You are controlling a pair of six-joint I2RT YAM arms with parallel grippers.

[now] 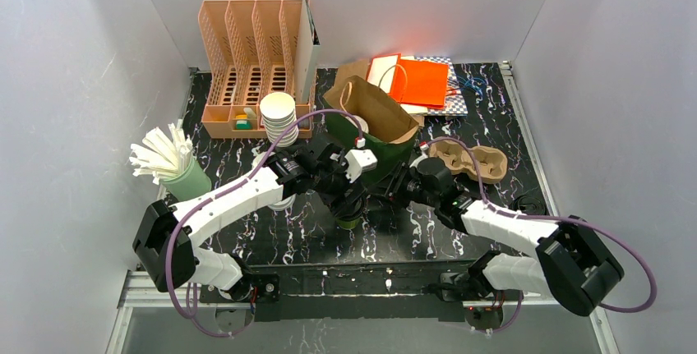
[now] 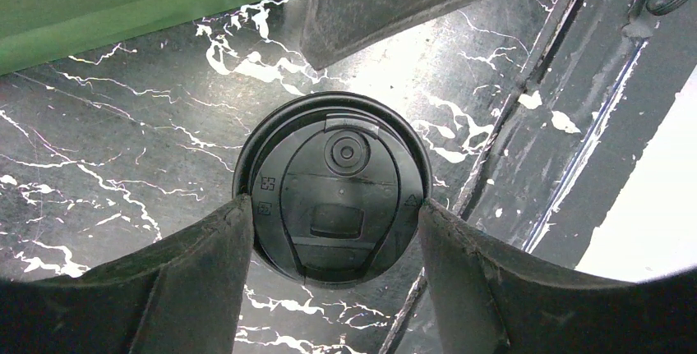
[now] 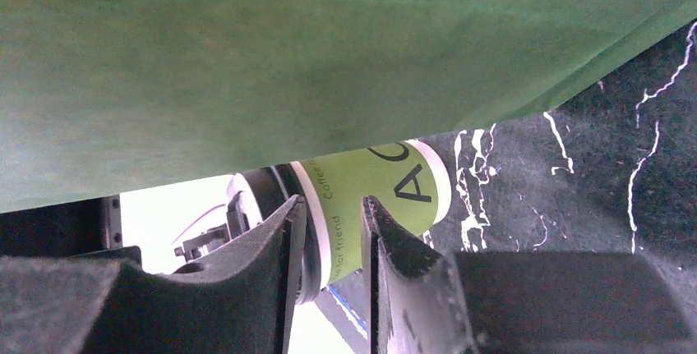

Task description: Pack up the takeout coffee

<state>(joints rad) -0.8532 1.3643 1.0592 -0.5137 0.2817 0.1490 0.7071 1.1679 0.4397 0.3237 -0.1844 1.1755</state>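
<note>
Your left gripper [image 2: 331, 214] looked straight down on the cup's black lid [image 2: 333, 190], its fingers [image 2: 197, 272] pressed against the rim on both sides, so it was grasping the cup [image 3: 386, 186]. That cup was lime green with black lettering and stood upright on the table [image 1: 288, 239], near the front middle. Its long axis was vertical and the lid faced up. Your right gripper [image 3: 329, 214] sat low beside it with a narrow gap between the jaws. It gripped nothing, and the cup showed through the gap. From the left wrist, one right finger lay just beyond the lid, apart from it.

You worked on a black tabletop veined with white, closed in by plain white walls on three sides.

A green bag [image 1: 386, 153] stood just behind the cup and filled most of the right wrist view. Its open inside was brown. To the right of it lay a pulp carrier [image 1: 473, 159], and behind it an orange bag [image 1: 419, 81]. At back left stood a tan organizer [image 1: 246, 58] with a stack of white cups [image 1: 278, 116] before it. Straws [image 1: 160, 153] fanned from a holder at far left.
</note>
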